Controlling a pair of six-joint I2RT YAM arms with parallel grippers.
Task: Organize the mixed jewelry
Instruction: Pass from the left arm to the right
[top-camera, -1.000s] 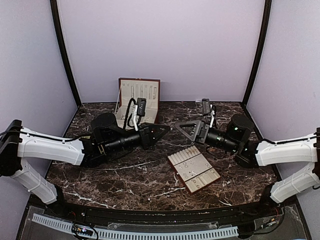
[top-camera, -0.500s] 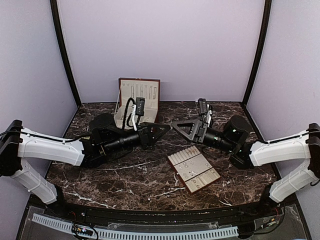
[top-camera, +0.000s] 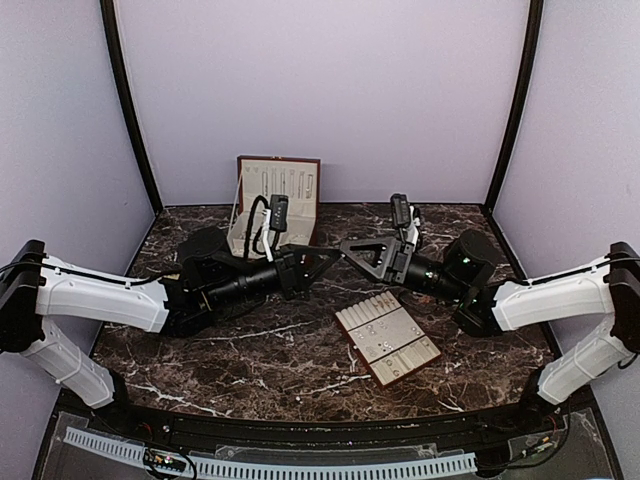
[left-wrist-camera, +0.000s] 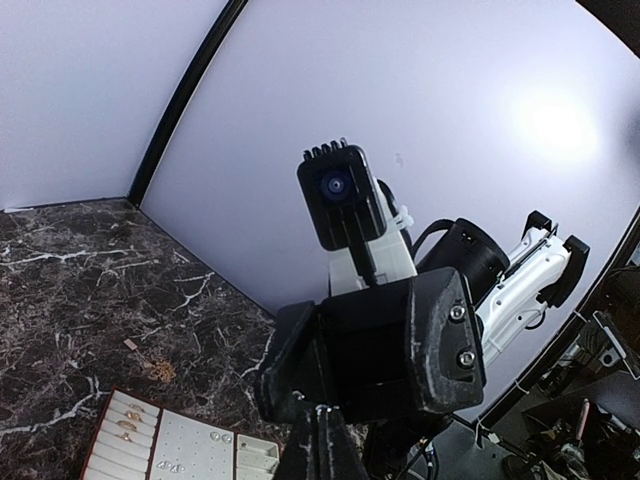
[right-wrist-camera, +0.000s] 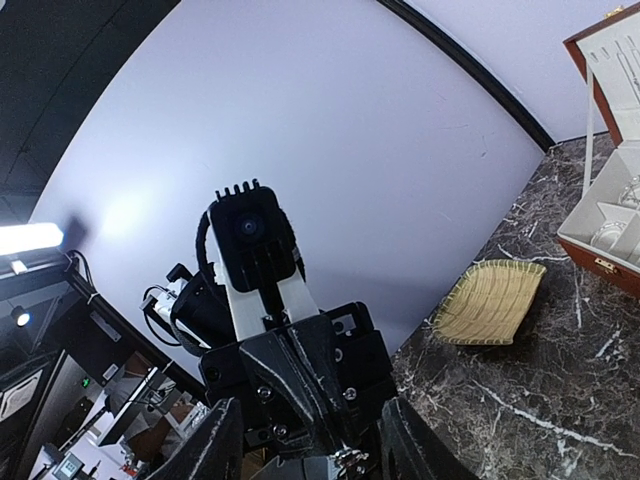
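Observation:
My left gripper hangs above the middle of the table, shut on a tiny silvery piece of jewelry pinched at its tip. The same piece glints in the right wrist view. My right gripper faces it tip to tip, its two fingers standing apart on either side of the left tip and the piece. Its black body fills the left wrist view. More small pieces lie in the cream slotted tray, among them rings and studs.
An open red-brown box stands at the back left, with pale pieces inside. A woven straw-coloured mat lies beside it. A small golden bit sits on the marble beyond the tray.
My right gripper has moved left until it meets the left gripper's tip, and its fingers have narrowed. The left arm has held still, shut.

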